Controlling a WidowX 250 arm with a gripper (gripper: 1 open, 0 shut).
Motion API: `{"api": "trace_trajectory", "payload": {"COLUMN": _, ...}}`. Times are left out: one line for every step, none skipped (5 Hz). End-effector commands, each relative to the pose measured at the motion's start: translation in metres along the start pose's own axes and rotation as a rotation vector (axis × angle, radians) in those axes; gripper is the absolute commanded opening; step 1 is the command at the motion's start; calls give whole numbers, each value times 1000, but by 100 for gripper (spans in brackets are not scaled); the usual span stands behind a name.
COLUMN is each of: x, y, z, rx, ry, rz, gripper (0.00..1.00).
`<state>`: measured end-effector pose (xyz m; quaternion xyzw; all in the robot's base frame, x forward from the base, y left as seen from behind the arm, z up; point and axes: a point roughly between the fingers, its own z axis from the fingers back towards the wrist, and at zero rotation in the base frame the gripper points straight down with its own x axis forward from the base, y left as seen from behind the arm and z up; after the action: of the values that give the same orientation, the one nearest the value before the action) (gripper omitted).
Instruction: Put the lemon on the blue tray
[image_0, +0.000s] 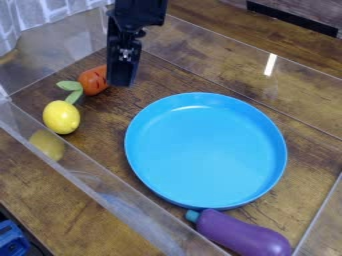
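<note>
The yellow lemon (60, 117) lies on the wooden table at the left, near a clear wall. To its right rests the wide round blue tray (207, 148), with nothing on it. My black gripper (122, 76) points down above the table, up and to the right of the lemon and well apart from it. It hangs right beside the orange carrot (91, 81) and hides the carrot's right end. The jaws are seen nearly edge-on, stand open and hold nothing.
A purple eggplant (245, 236) lies at the bottom edge, just below the tray. Clear plastic walls (94, 190) fence the table along the left and front sides.
</note>
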<state>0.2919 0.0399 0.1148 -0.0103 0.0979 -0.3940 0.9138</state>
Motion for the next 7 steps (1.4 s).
{"api": "trace_trajectory", "payload": {"x": -4, "y": 16, "z": 17, "rx": 49, "ry": -27, "rz": -19, "gripper": 100}}
{"api": "trace_trajectory", "payload": {"x": -2, "y": 19, "z": 20, "rx": 48, "ry": -24, "rz": -39, "gripper": 100}}
{"api": "trace_trajectory", "payload": {"x": -7, "y": 24, "z": 11, "rx": 42, "ry": -24, "rz": 12, "gripper": 100}}
{"api": "trace_trajectory", "payload": {"x": -11, "y": 28, "z": 2, "rx": 34, "ry": -25, "rz": 64, "gripper": 100}}
{"api": "trace_trajectory", "payload": {"x": -10, "y": 29, "z": 13, "rx": 45, "ry": -16, "rz": 11, "gripper": 100}}
{"api": "trace_trajectory", "payload": {"x": -13, "y": 32, "z": 21, "rx": 60, "ry": -3, "rz": -53, "gripper": 100}}
{"api": "trace_trajectory", "payload": {"x": -17, "y": 35, "z": 29, "rx": 78, "ry": 17, "rz": -128, "gripper": 100}}
